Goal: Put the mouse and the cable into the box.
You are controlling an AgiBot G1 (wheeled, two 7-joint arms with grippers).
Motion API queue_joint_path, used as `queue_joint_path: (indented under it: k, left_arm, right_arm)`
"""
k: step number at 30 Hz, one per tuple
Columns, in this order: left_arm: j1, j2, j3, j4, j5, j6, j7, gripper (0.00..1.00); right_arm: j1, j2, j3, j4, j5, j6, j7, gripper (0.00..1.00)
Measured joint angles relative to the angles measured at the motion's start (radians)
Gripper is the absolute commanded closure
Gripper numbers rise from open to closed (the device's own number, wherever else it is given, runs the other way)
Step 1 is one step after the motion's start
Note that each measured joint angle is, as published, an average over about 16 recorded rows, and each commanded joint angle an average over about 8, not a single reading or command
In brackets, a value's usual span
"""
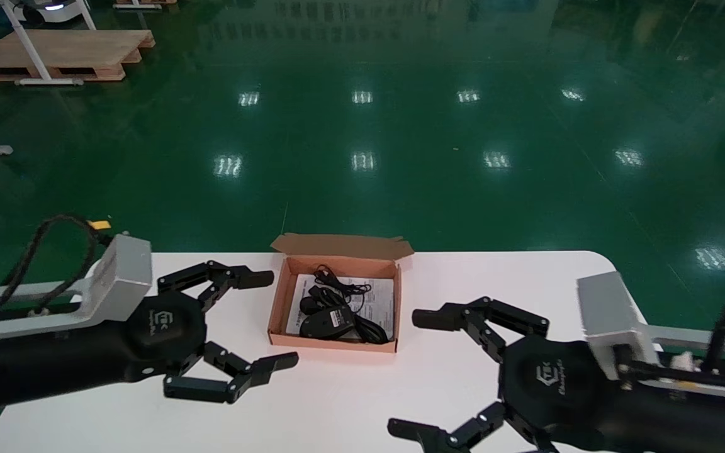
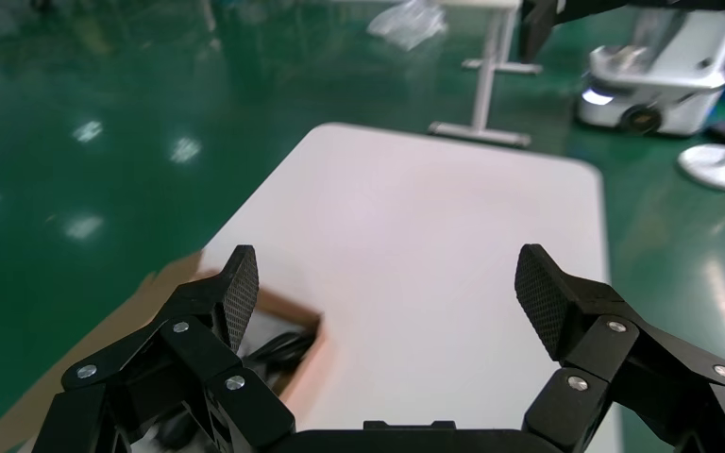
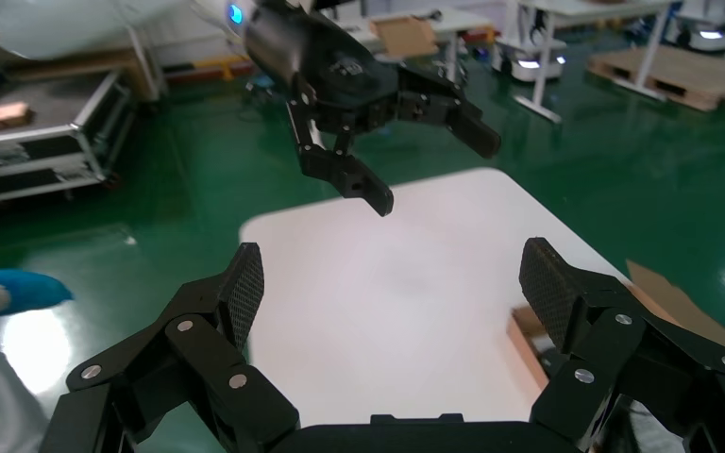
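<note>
Both mouse (image 1: 328,322) and cable (image 1: 341,287) in box (image 1: 331,343); packing looks done. My left claw (image 2: 389,291), right claw (image 3: 396,281) spread, empty; I'd retreat.

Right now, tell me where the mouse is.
In the head view, the mouse lies inside the open box at the far edge of the table, on a paper sheet beside its cable, between the left claw and the right claw.

Black end effectors (image 1: 277,318) (image 1: 408,374), grey wrist brackets (image 1: 120,270), black cables (image 1: 35,242).
</note>
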Motion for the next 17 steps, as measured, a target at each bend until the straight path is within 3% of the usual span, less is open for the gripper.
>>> queue_joint_path:
  k: [9,17]
  left_arm:
    - [0.074,-0.060,-0.082,-0.079,-0.161,0.137,-0.027,0.00]
    - [0.108,-0.089,-0.121,-0.116,-0.237,0.201,-0.040,0.00]
  right_arm:
    - [-0.060,0.076,0.088,0.059,0.102,-0.088,0.018,0.00]
    - [-0.073,0.092,0.107,0.072,0.124,-0.108,0.022,0.00]
